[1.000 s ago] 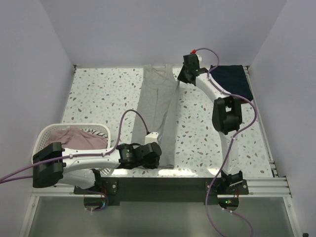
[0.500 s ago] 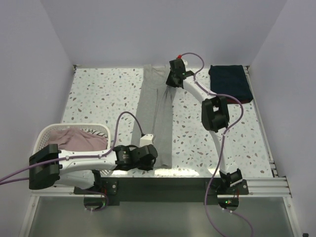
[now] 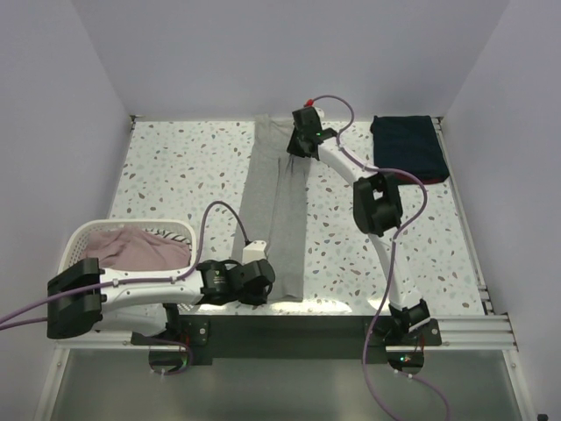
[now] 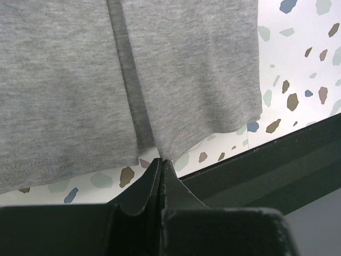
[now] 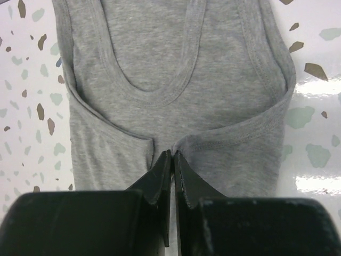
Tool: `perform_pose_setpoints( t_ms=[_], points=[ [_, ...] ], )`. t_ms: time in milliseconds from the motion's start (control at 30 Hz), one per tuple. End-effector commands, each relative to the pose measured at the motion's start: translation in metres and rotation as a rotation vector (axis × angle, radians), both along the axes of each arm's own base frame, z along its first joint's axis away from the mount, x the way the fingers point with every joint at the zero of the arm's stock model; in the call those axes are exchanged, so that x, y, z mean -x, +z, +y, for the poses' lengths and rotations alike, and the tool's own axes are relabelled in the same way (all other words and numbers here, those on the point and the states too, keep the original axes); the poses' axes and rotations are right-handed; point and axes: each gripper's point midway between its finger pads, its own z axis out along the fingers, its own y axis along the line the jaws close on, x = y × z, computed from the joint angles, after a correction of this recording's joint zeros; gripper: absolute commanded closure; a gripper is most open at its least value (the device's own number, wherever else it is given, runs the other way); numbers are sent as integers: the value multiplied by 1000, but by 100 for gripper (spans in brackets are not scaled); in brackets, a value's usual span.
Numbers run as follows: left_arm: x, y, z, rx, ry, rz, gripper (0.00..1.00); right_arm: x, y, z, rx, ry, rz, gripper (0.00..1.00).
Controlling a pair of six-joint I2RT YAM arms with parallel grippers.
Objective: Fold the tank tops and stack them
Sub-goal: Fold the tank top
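A grey tank top [image 3: 279,206] lies lengthwise down the middle of the table, both long sides folded in toward its centre. My left gripper [image 3: 267,285] is at its near hem, shut on the corner of the right flap [image 4: 186,69], which comes to a point between the jaws [image 4: 161,160]. At the far end my right gripper [image 3: 294,151] is shut on the folded armhole edge of the same top [image 5: 160,53], the cloth puckering at the tips [image 5: 171,153]. A folded navy tank top [image 3: 408,147] lies at the far right. Pale pinkish tank tops [image 3: 131,250] fill the basket.
The white slotted basket [image 3: 88,230] stands at the near left beside the left arm. The dark rail of the table's near edge [image 4: 277,160] runs just on the near side of the left gripper. Walls close in the table on the far side and both flanks.
Both grippers have moved left, carrying the grey top's right side over onto its middle. The top now lies narrower.
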Motion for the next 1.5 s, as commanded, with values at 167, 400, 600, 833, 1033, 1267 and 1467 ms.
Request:
perform_pose_setpoints(
  t_ms=[167,400,600,833,1033,1267,1467],
  points=[
    [4,2,6,8,18,12,100,-12,18,14,-20,2,-70,100],
    [7,0,10,-9,18,17,100,-13,19,17,-35,6,-80,100],
    [13,-3,12,-24,14,23,100,-14,21,17,-43,-2,-90,100],
    [12,-5,17,-47,37,24,100,-16,23,22,-65,11,-95,100],
    [12,-8,20,-63,50,28,100,-15,12,26,-74,28,-77,100],
    [1,18,21,-65,58,-37,57,-14,22,32,-81,72,-93,64],
    [-17,70,4,-19,39,-136,58,-14,58,16,-57,68,-139,51]
  ],
)
